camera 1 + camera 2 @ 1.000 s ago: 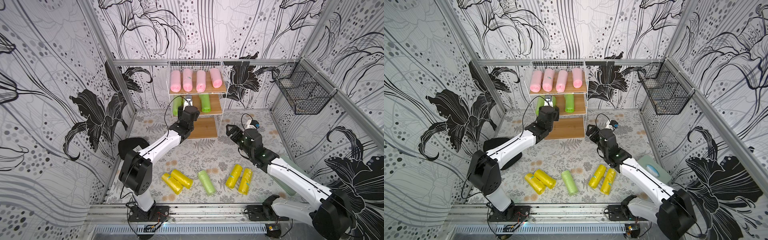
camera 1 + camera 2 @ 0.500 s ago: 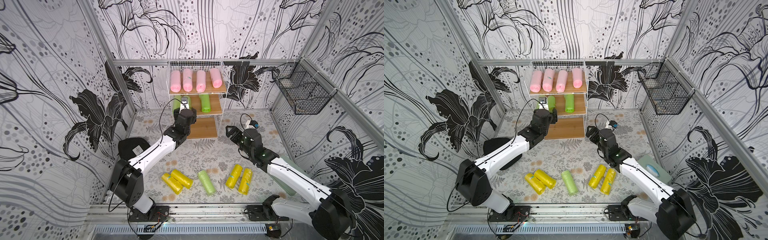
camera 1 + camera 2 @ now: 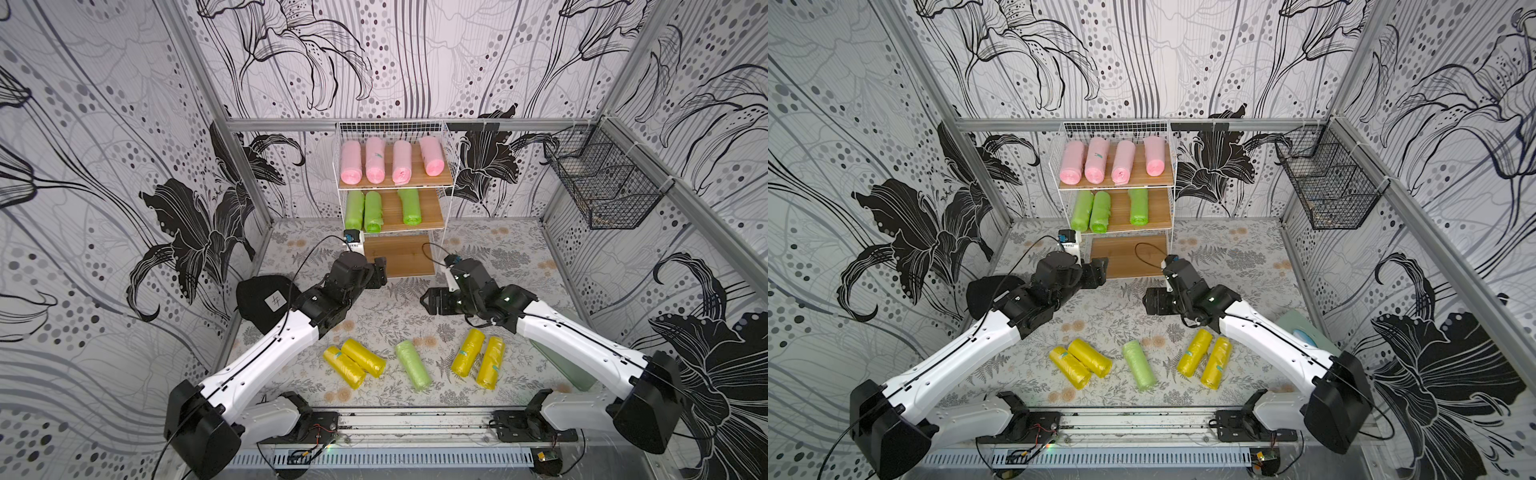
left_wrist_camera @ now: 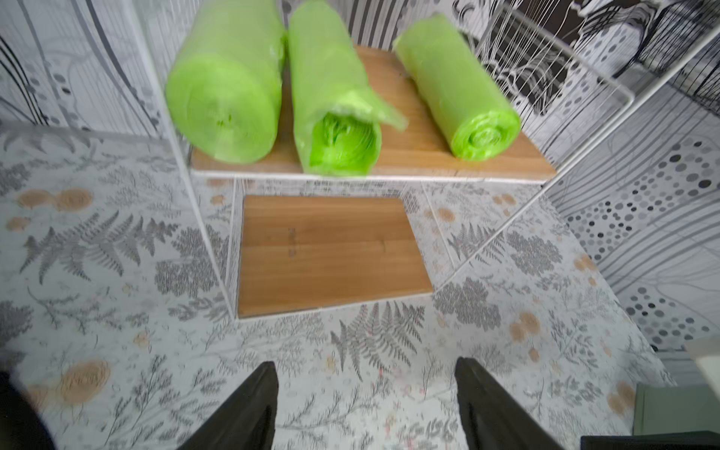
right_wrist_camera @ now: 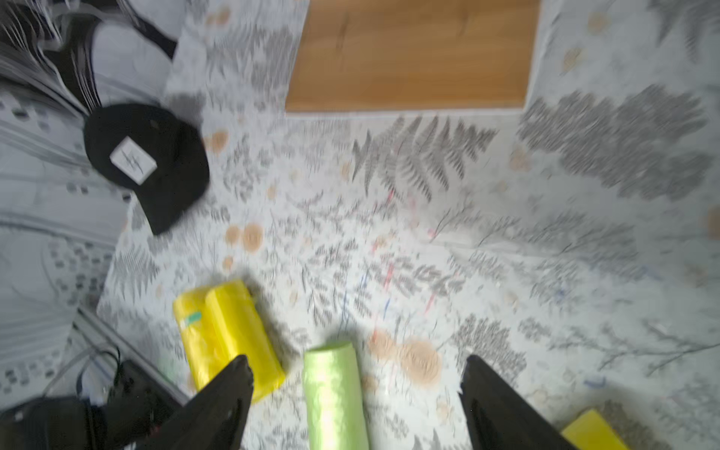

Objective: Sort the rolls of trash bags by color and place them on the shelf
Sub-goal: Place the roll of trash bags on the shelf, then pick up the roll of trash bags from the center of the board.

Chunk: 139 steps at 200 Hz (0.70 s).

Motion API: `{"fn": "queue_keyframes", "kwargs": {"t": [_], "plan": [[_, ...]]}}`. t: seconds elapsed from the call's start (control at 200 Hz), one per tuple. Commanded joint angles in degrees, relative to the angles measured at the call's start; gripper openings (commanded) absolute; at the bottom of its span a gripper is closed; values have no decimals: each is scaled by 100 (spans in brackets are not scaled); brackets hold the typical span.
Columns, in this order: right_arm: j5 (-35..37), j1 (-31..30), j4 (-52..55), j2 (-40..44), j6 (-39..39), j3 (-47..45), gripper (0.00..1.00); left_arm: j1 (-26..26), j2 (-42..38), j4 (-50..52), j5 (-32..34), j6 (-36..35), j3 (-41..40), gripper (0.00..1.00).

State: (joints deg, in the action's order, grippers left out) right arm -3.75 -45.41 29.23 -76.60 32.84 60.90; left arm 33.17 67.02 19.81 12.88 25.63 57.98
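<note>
The pink rolls (image 3: pixel 376 160) fill the top board of the shelf (image 3: pixel 440 180) at the upper centre of both top views. Three green rolls (image 3: pixel 372 211) lie on the middle board, with a bare gap between the second and third. The bottom board (image 3: pixel 401 257) carries nothing. So the step in hand looks like the green row's last piece: one loose light green roll (image 3: pixel 412 370) lies on the desk (image 3: pixel 395 316) at lower centre, flanked by a left yellow pair (image 3: pixel 353 363) and a right yellow pair (image 3: pixel 478 359). The left fingers (image 4: pixel 249 405) stand wide apart and empty in front of the bottom board. The right fingers (image 5: pixel 495 405) are also wide and hold nothing, and in the right wrist view the loose roll (image 5: pixel 335 397) shows in the gap between them, on the desk below. The next move probably calls for lowering over that roll, spanning it across its short width and closing gently, since the plastic looks soft, then carrying it to the gap on the middle board. The desk wears a pale fern-and-flower print. Black-and-white lily wallpaper covers the walls, a black cap (image 3: pixel 266 297) lies at centre left, and a black wire basket (image 3: pixel 602 187) hangs at upper right.
</note>
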Motion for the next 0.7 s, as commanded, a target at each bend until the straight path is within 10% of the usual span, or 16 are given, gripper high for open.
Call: {"fn": "queue_keyframes", "kwargs": {"t": [0.0,0.691], "plan": [[-217,-545,801,-454,-190,175,86,-276,-219,805,-454,289,-149,75],[638,-1778,813,-2690,29,728,75,-1278,-966,847,-591,166,-673,77]]}}
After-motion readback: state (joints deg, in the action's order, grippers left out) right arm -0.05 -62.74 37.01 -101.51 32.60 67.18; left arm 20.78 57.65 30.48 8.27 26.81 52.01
